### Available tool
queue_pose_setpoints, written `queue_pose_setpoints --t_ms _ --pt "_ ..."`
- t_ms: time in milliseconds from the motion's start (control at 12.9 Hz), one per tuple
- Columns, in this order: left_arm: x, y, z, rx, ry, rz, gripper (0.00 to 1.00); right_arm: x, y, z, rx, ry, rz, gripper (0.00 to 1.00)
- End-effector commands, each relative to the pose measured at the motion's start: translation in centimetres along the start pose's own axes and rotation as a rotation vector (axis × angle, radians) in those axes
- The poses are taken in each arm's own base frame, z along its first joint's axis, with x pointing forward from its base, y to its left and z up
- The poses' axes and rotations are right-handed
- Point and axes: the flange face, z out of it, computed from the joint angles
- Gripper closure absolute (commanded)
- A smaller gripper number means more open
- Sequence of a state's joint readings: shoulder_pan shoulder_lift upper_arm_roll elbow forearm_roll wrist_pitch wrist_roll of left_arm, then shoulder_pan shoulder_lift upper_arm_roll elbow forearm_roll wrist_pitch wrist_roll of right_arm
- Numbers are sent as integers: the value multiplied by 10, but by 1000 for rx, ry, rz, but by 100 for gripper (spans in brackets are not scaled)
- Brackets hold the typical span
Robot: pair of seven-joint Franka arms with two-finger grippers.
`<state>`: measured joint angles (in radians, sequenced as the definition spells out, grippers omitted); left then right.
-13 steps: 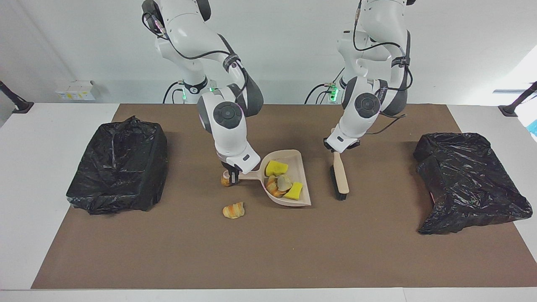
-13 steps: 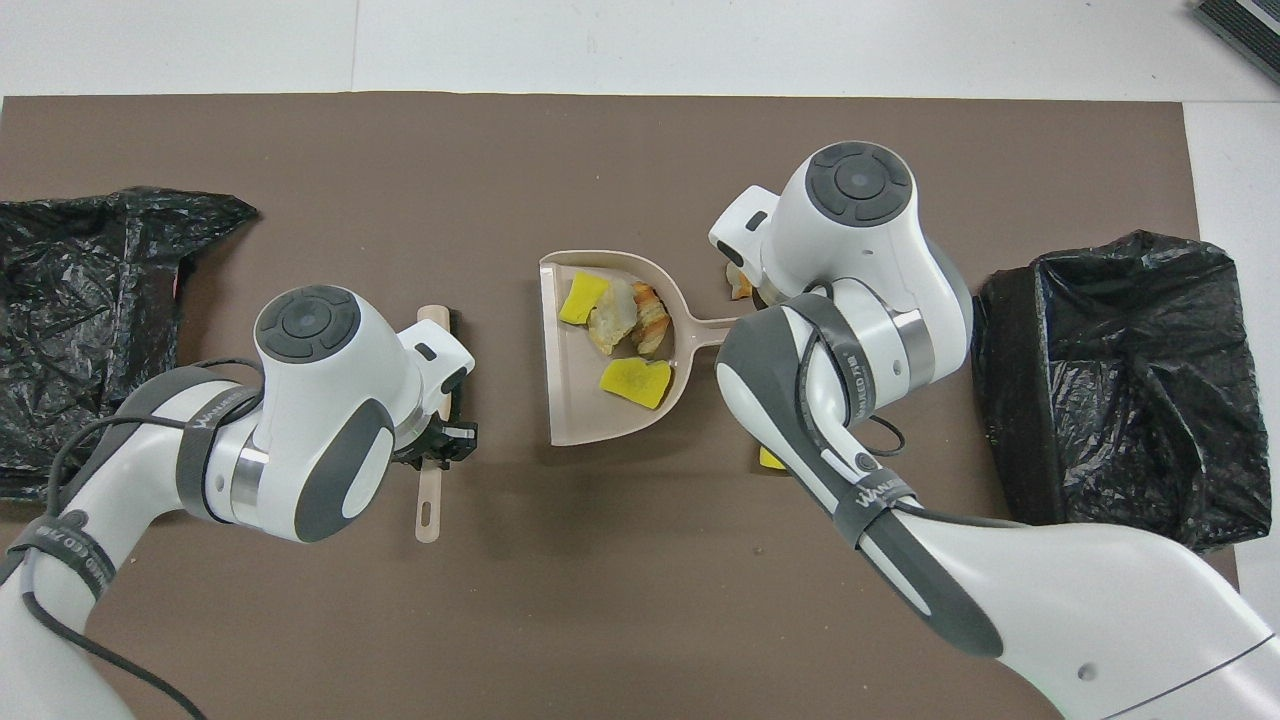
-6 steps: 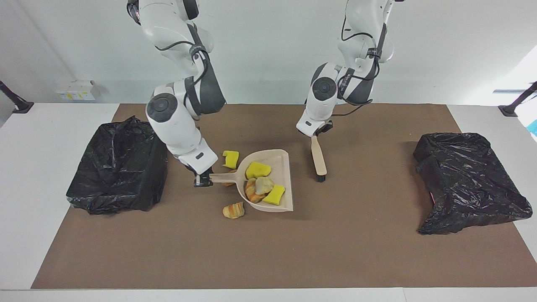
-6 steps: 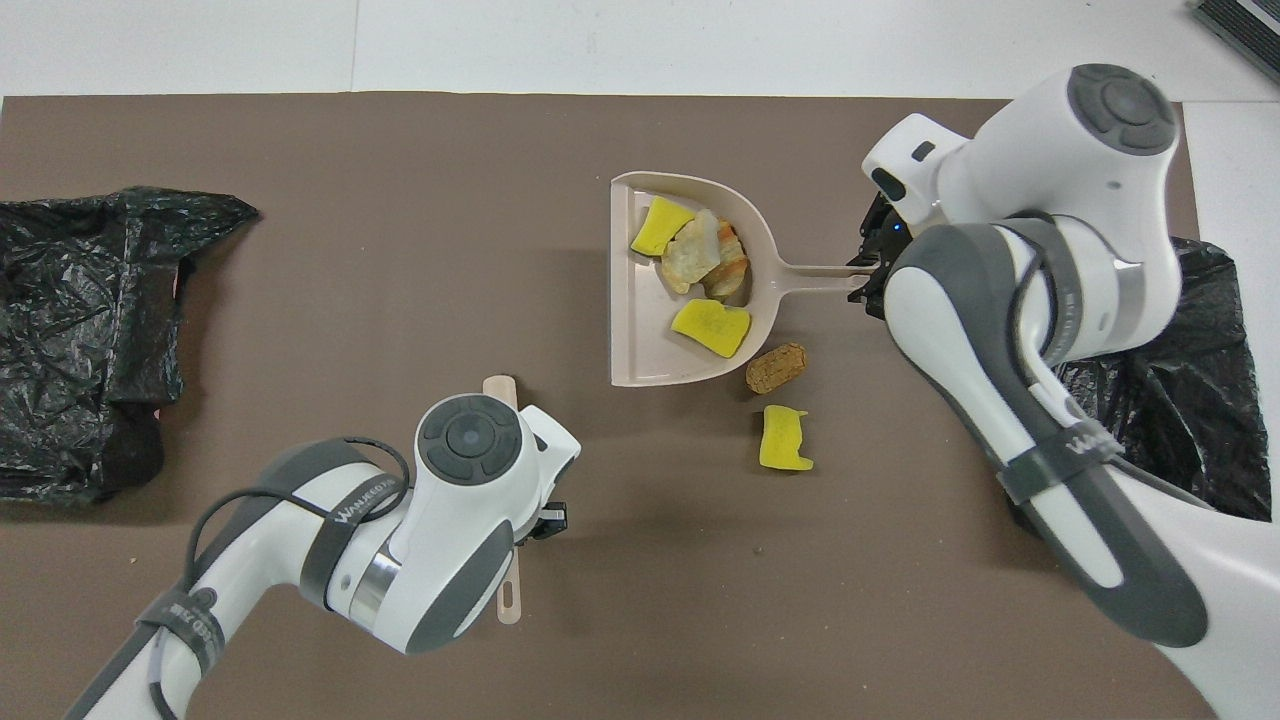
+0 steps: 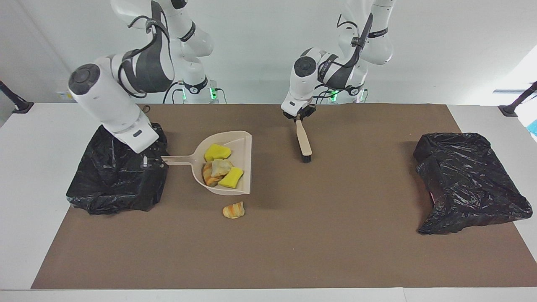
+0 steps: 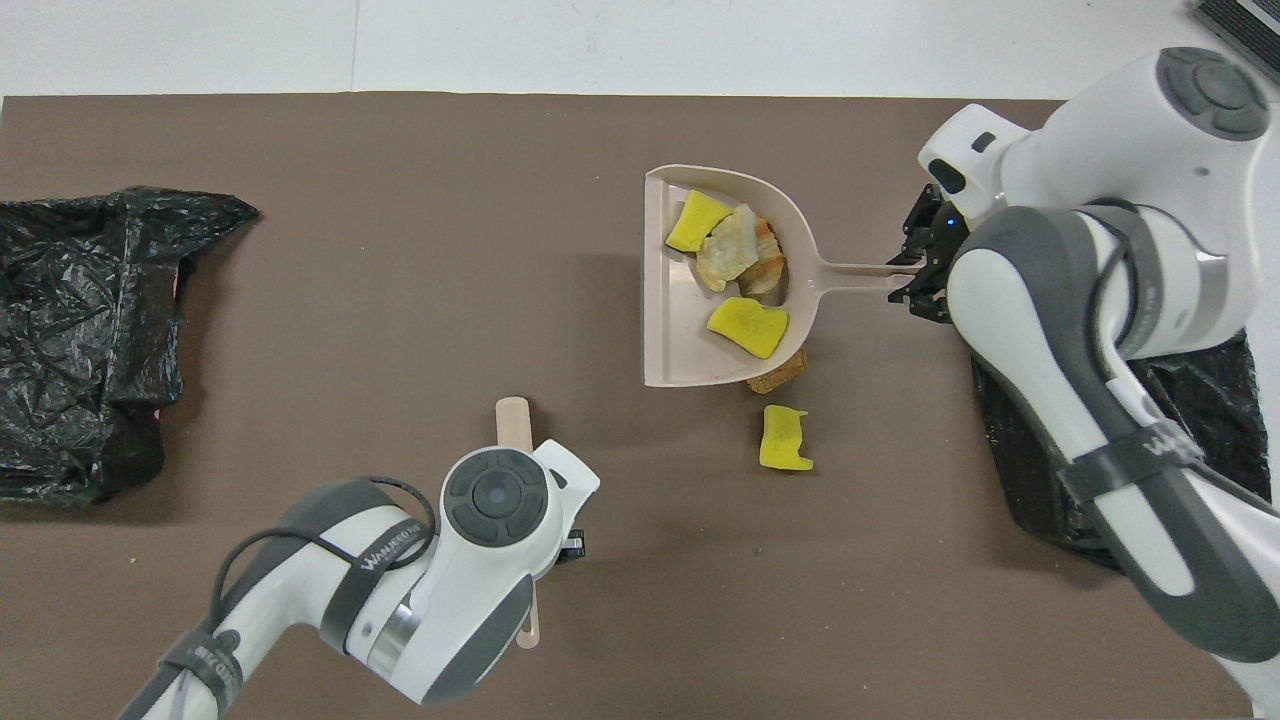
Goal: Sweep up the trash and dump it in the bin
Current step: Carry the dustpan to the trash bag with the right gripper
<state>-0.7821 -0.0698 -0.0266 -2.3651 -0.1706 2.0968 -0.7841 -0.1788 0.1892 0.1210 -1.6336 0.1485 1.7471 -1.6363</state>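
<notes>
Brown mat [image 5: 293,243] covered table | bag-lined bin [image 5: 117,176] at right arm's end | right gripper [image 5: 147,163] clamped on dustpan [image 5: 243,167] handle, raised beside bin | left gripper [image 5: 298,117] clamped on brush [image 5: 303,142] | four trash scraps [image 5: 219,170] in dustpan | striped scrap [image 5: 233,210], yellow scrap [image 6: 784,438], brown scrap [image 6: 780,374] on mat.

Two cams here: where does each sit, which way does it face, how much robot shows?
Facing view: high across the table, looking at the robots; both arms show in part, right gripper holding the beige plastic dustpan, left gripper the wooden-handled brush.
Overhead view: above the robots' end, looking steeply down; arms enter from the bottom.
Shared: dustpan, brush, brown mat, half a turn apart.
</notes>
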Motion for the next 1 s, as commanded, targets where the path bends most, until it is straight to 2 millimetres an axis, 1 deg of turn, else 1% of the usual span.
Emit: queue_pose_setpoints --t_ms 0,77,155,232,309,386,464,541,618,773,928 --pt "-3 -6 -2 -37 2 -10 80 -58 -49 -17 1 48 -37 100" --pt "1 -4 -3 -40 4 -13 44 -84 -55 -22 -6 53 -87 100" --pt "11 0 -13 -59 19 -22 0 -109 -63 -27 -6 59 -138 100" --pt "24 6 -17 -67 22 -28 0 -133 -73 -34 -16 55 -140 100" --pt "41 5 -27 -72 29 -45 0 -160 -82 -40 -24 44 -126 100" --pt "57 2 -30 -78 31 -44 0 -182 -90 -44 -36 34 -127 100" --pt "70 -5 -36 -88 39 -26 0 -203 -97 -49 -41 4 -131 100" --pt "88 -19 -39 -95 44 -17 0 -223 -104 -55 -49 -40 -103 100" --pt "104 -35 -47 -105 58 -15 0 -240 -109 -58 -55 -87 -83 100" --pt "134 -66 -64 -121 92 -3 0 -262 -115 -69 -30 -220 -72 100" --pt "157 -92 -86 -144 116 -5 0 -278 -117 -74 -44 -295 -39 100"
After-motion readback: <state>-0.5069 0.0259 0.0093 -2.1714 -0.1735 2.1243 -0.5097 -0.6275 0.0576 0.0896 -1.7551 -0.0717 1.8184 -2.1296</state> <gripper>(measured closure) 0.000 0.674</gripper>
